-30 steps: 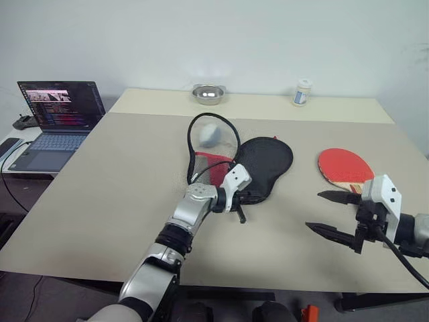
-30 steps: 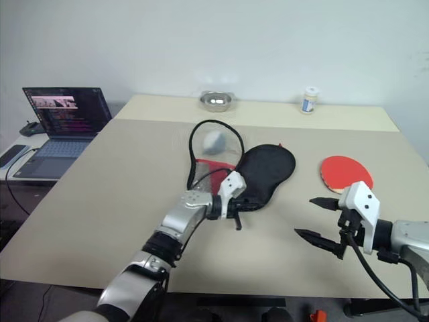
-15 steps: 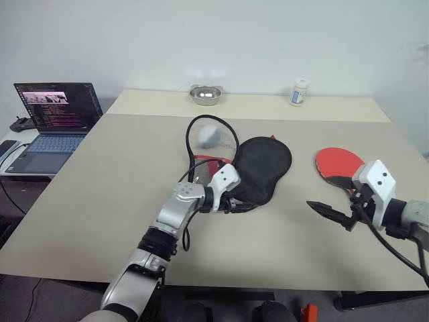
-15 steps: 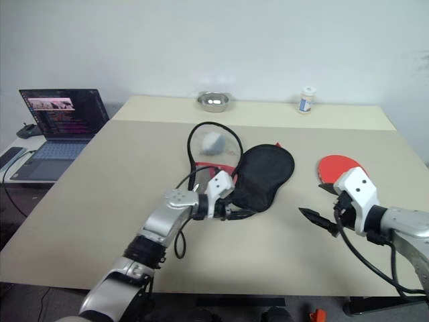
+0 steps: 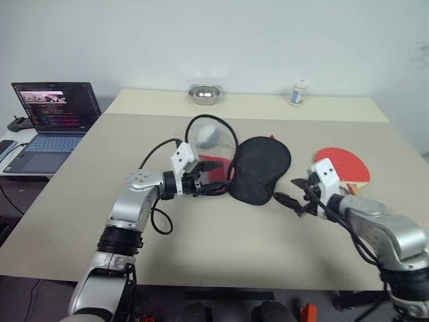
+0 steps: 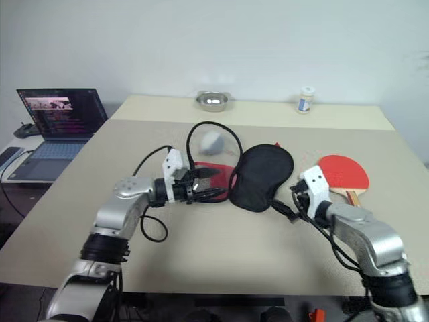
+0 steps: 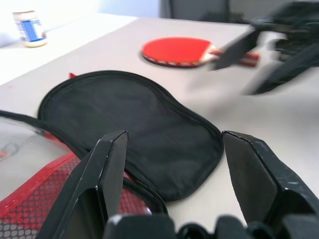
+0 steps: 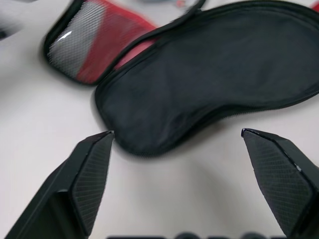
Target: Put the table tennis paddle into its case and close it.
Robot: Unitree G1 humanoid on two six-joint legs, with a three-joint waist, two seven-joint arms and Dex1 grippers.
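Observation:
The case lies unzipped mid-table: its black half is flat, the red mesh half sits beside it, and its black rim loop stands up behind. The red table tennis paddle rests on the table to the right, handle toward me. My left gripper hovers open over the red mesh half, pointing at the black half. My right gripper is open just off the black half's narrow end, between the case and the paddle. Neither holds anything.
A steel bowl and a small white bottle stand at the table's far edge. An open laptop sits on a lower side table to the left. Bare tabletop lies in front of the case.
My left gripper opened, let go of the case's narrow end and drew back to the left. My right gripper moved left, from in front of the paddle to the case's narrow end.

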